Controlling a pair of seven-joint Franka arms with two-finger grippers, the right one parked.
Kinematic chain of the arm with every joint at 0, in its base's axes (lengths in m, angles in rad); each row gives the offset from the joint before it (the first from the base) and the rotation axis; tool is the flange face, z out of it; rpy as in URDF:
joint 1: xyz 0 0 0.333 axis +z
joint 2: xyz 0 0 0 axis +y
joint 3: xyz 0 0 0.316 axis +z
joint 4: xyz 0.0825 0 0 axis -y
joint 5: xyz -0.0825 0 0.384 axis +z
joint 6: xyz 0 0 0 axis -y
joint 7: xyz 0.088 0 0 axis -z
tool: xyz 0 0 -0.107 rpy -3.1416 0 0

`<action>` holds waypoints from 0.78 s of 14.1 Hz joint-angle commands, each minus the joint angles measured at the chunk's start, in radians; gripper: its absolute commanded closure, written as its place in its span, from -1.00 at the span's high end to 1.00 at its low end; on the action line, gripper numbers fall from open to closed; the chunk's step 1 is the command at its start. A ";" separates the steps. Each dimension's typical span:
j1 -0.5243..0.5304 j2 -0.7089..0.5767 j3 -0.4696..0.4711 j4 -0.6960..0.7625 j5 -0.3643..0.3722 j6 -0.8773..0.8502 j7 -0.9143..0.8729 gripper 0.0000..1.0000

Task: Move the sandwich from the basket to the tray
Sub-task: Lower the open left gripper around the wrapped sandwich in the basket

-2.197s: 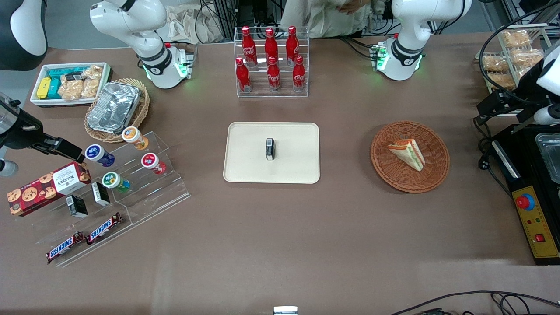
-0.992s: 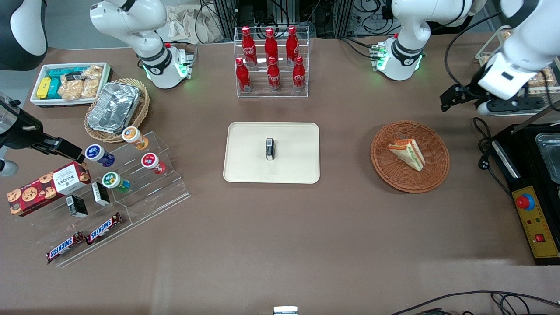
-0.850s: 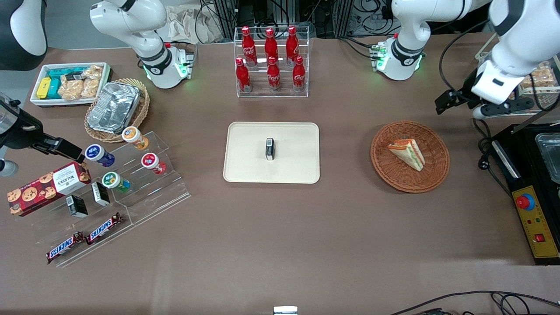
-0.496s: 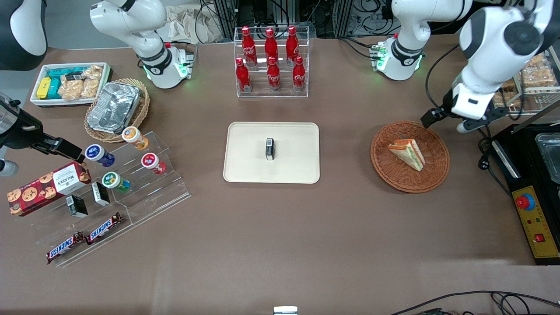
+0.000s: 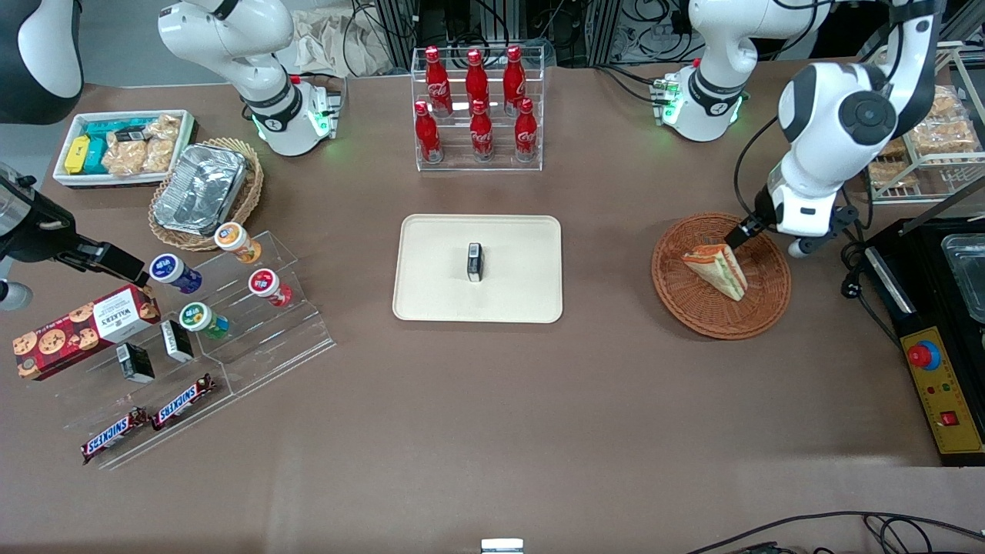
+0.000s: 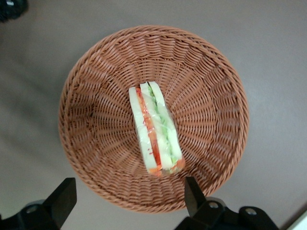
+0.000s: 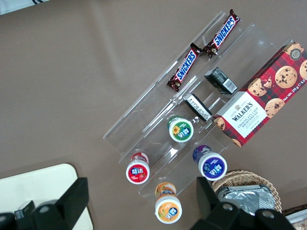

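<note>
**End effector poised over the basket, sandwich not yet gripped**

The end effector (image 6: pixel 129 201) of the left arm is being held above the basket (image 5: pixel 769 308), over the part of its rim that lies farther from the front camera. Its two fingers (image 6: pixel 62 199) are being kept spread wide apart, with nothing pinched between them; in the left wrist view they are seen flanking the basket's edge, clear of the wicker. In the front view, one dark fingertip (image 5: pixel 736 234) is being shown just beside the sandwich's upper corner, though contact cannot be judged.

The sandwich (image 5: pixel 717 269) is being carried inside the round reddish-brown basket (image 6: pixel 96 86), roughly at its middle. It is a wedge lying on the woven floor, and in the left wrist view the sandwich (image 6: pixel 154 128) is being presented with its cut face up, so that pale bread with red-orange and green filling layers is being displayed.

The tray (image 5: pixel 431 254) is being kept on the tabletop (image 5: pixel 492 400) well apart from the basket, toward the parked arm's end. A small dark box (image 5: pixel 475 261) is being borne upright near the tray's middle. Farther from the front camera than the tray, a clear rack of red bottles (image 5: pixel 477 108) is standing.
</note>
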 commanded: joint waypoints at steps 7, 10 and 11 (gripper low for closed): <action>-0.041 0.150 -0.003 -0.041 0.011 0.203 -0.175 1.00; -0.041 0.172 -0.003 -0.052 0.023 0.220 -0.186 1.00; -0.043 0.178 -0.001 -0.062 0.023 0.239 -0.186 1.00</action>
